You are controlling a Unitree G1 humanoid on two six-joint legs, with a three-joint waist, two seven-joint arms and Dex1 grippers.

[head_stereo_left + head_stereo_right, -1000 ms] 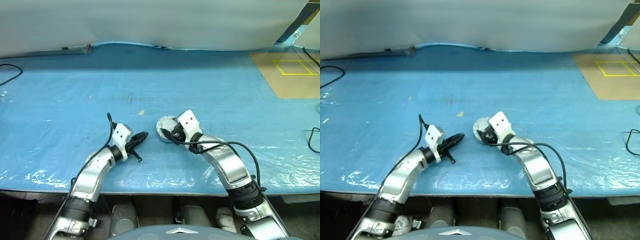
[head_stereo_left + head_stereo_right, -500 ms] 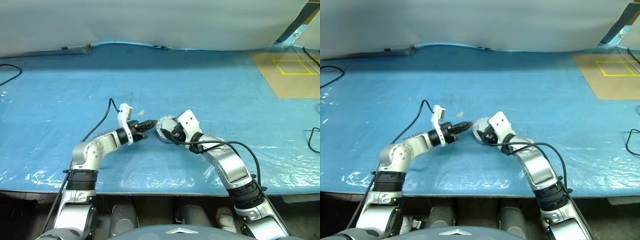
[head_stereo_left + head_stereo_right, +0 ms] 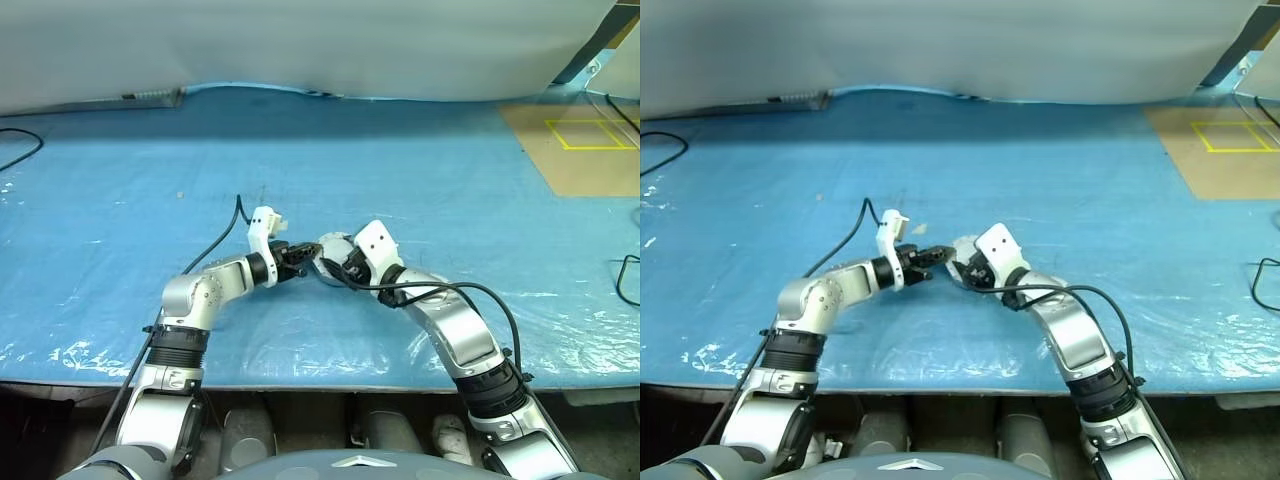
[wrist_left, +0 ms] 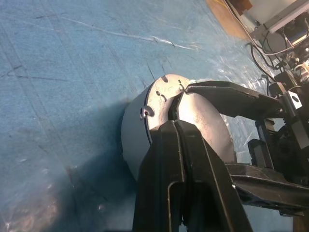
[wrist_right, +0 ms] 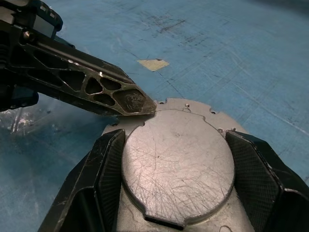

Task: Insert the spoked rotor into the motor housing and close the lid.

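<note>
My right gripper (image 3: 338, 262) is shut on the motor housing (image 3: 330, 246), a short silver cylinder resting on the blue sheet at the middle of the table. Its black fingers (image 5: 104, 164) press either side of the round scratched silver lid (image 5: 178, 159), which lies flat on top of the housing. My left gripper (image 3: 303, 253) is shut, with nothing between its fingers, and reaches in from the left. Its pointed tip (image 5: 140, 104) touches the lid's edge. The left wrist view shows the housing's side wall (image 4: 133, 140) beyond that tip. The spoked rotor is hidden.
A small tan scrap (image 3: 282, 225) lies just behind the housing. Brown cardboard with yellow tape (image 3: 590, 150) sits at the back right. A black cable (image 3: 20, 150) curls at the far left. A pale sheet hangs along the back, and the table's front edge runs close under my arms.
My left arm has swung right and slightly up, rolling its wrist, and its shut tip has come from the bare sheet to the lid's edge. The right gripper and housing have stayed put.
</note>
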